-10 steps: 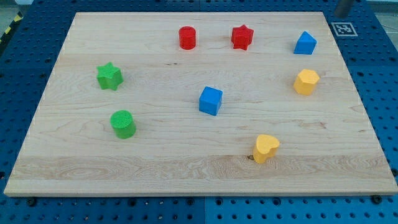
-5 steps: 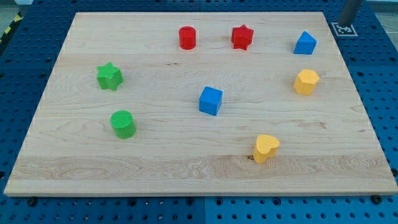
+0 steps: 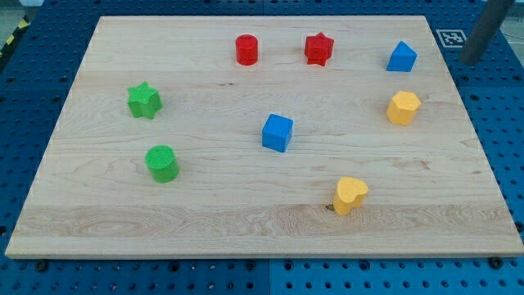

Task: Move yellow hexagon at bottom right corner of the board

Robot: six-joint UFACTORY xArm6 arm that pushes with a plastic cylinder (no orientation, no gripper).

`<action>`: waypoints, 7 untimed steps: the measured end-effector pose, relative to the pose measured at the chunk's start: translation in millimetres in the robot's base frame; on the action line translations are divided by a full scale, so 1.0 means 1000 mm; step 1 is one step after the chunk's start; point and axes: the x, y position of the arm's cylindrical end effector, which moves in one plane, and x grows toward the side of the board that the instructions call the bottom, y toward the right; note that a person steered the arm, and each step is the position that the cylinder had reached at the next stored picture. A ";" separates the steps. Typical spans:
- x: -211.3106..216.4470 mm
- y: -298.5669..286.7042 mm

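Tip off board, upper-right of yellow hexagon.

My tip sits off-board, up-right of yellow hexagon.

The rod runs out of the view's top edge, so only its lower stretch shows, and it's kinda blurry. My tip sits off the board over the blue pegboard, which all four edges cut off. A marker tag beside the rod is partly covered by it, pattern too small to read.
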 end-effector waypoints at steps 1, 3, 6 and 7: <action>0.036 0.000; 0.056 0.000; 0.061 -0.027; 0.061 -0.047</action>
